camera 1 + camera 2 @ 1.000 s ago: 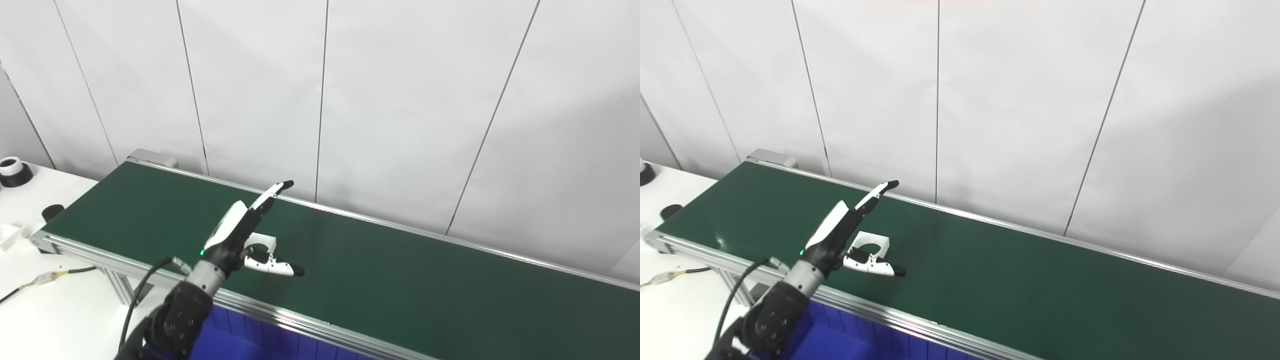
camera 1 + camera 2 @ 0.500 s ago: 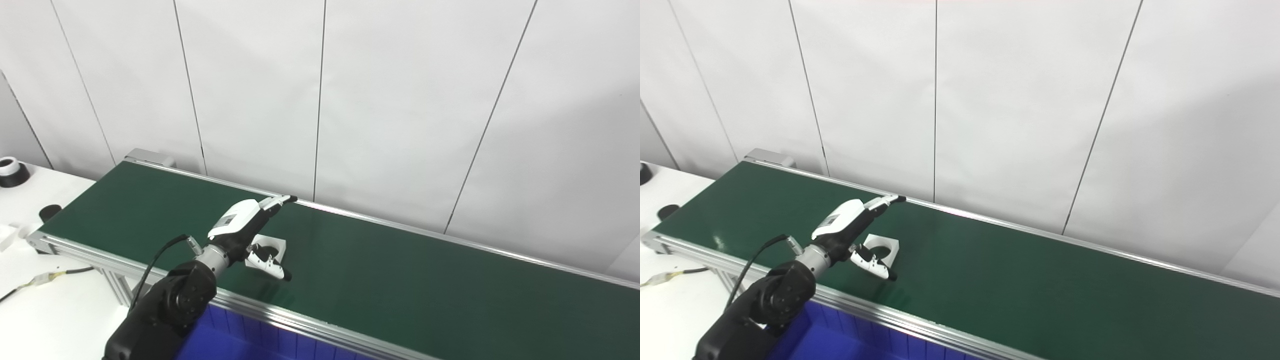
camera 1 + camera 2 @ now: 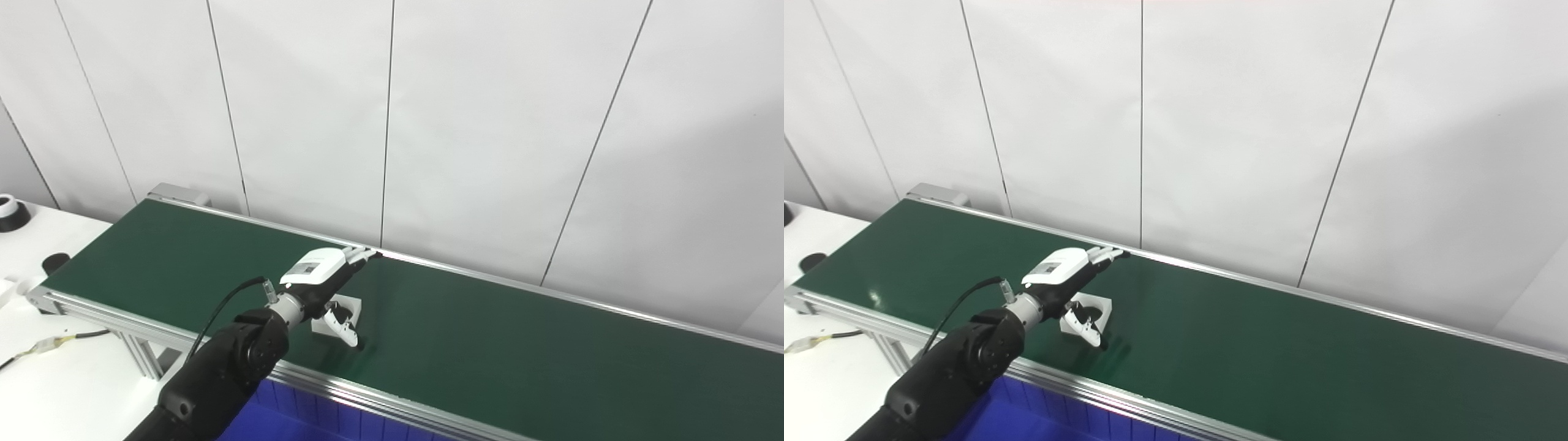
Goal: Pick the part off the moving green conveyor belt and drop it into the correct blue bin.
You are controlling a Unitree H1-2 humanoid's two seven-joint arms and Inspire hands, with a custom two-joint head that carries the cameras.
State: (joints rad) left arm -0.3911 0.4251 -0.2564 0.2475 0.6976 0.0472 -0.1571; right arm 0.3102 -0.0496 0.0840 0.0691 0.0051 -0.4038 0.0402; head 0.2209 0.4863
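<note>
**Closing the hand on the part while the belt runs**

The left hand (image 3: 323, 278) hangs low over the green conveyor belt (image 3: 490, 343), palm down, directly above the white part (image 3: 1097, 304). Its fingers (image 3: 361, 253) stretch forward and close together, and the thumb (image 3: 344, 327) points down at the near side of the part, so the hand is open and holds nothing yet. The part is a flat square piece with a round hole, lying on the belt under the palm, closer to the near rail.

To do this step well, I think the hand should sink a little more and close from both sides at once. Because the belt moves, the wrist should travel with the part during closing. A closing only from the thumb side may push the part away. The blue bin (image 3: 288, 422) waits below the near rail. The right hand is not visible.
</note>
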